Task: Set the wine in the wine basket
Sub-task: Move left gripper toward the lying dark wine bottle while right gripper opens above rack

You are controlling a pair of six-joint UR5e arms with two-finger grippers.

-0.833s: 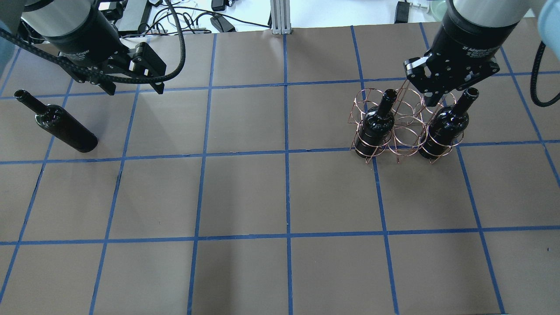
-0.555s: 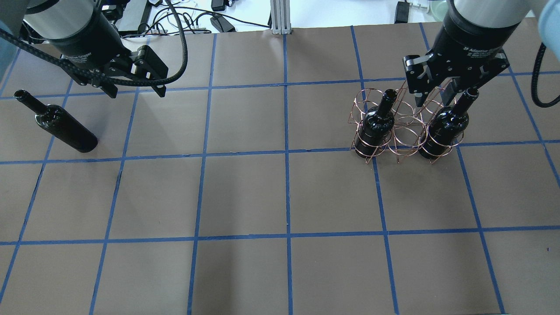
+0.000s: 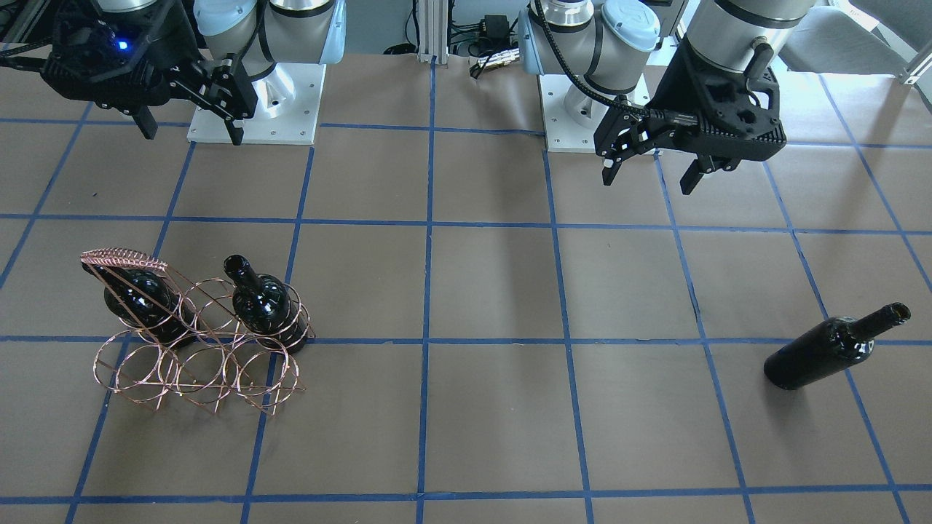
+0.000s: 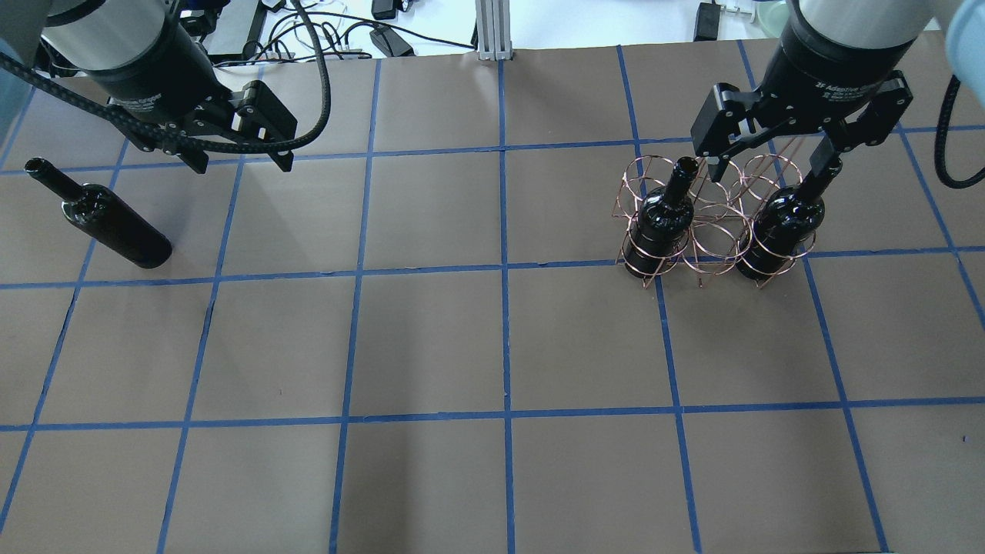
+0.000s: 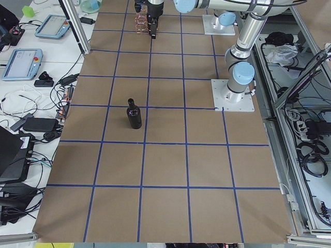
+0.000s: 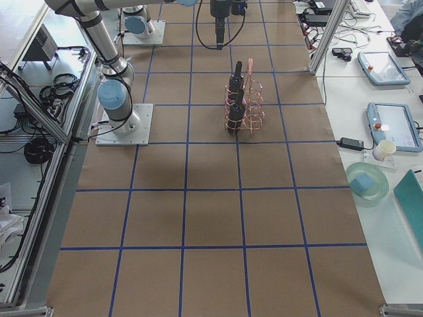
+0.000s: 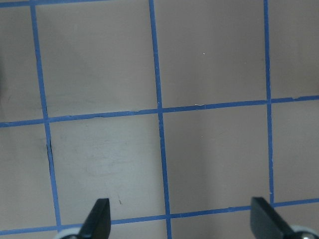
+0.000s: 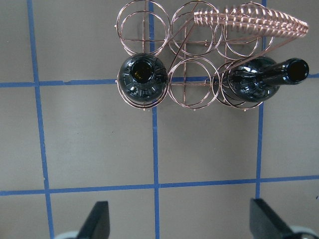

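Observation:
The copper wire wine basket [image 4: 712, 235] stands at the right back of the table, also in the front view [image 3: 196, 367] and the right wrist view [image 8: 192, 87]. Two near-black wine bottles stand in its end hoops, both [image 4: 663, 214] upright. A third bottle [image 4: 104, 223] stands on the table at the far left [image 3: 826, 351]. My right gripper [image 4: 777, 168] hangs open and empty above the basket's back side. My left gripper [image 4: 240, 163] is open and empty, right of the third bottle's neck.
The basket's wire-wrapped handle [image 8: 249, 20] slants over the right bottle. The brown table has a blue tape grid [image 4: 504, 269]. Cables and a metal post [image 4: 492, 31] lie beyond the back edge. The arm bases [image 3: 251, 102] stand on white plates.
My right gripper has gone from shut beside the right bottle's neck to wide open. The left arm, the bottles and the basket have hardly moved.

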